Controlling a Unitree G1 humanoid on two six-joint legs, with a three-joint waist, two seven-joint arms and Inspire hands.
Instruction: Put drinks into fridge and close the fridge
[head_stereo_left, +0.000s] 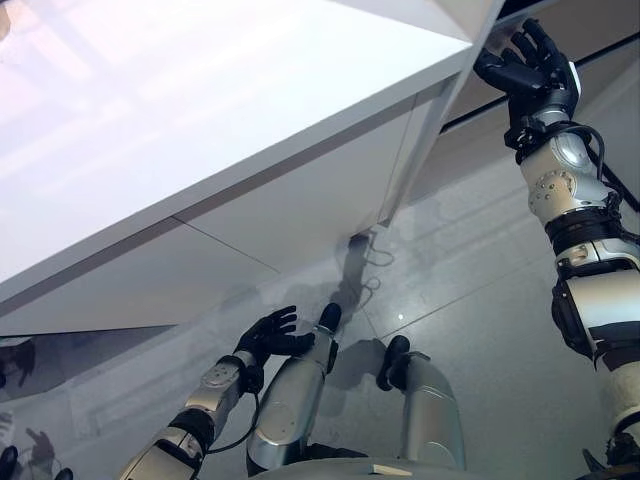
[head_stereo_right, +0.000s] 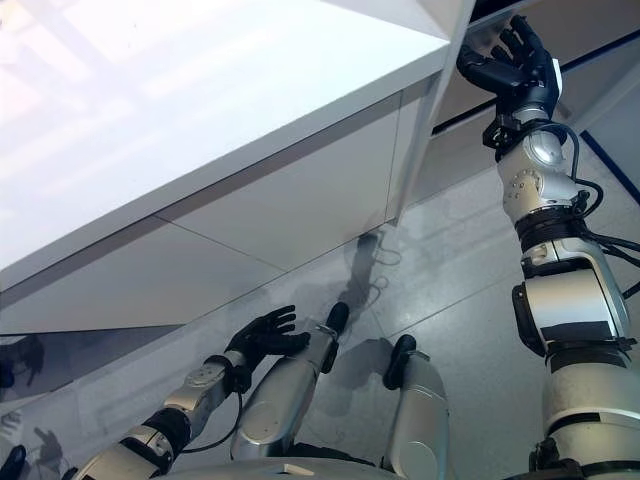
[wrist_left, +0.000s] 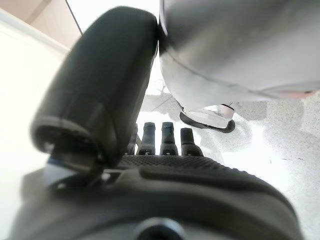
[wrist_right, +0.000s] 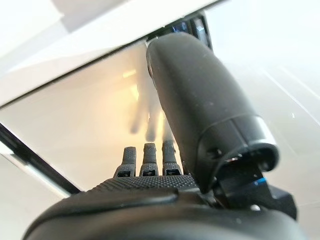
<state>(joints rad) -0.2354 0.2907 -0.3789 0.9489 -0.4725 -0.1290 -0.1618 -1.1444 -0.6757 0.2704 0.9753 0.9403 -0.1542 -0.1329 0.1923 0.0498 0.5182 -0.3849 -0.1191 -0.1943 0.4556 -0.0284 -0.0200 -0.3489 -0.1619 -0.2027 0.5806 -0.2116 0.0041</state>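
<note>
The right hand (head_stereo_right: 515, 65), fingers spread and empty, reached up beside the white fridge (head_stereo_left: 200, 150) corner. The left hand (head_stereo_left: 268, 335) hung low, fingers relaxed. No drinks showed.

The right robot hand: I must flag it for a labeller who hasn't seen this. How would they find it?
Start at the big white counter and follow it to its far corner. The right robot hand is raised beside that corner, fingers spread; the left robot hand hangs low near the floor.

Silver-grey arms, dark ribbed right hand (head_stereo_left: 530, 70), left hand (head_stereo_left: 268, 335)
</note>
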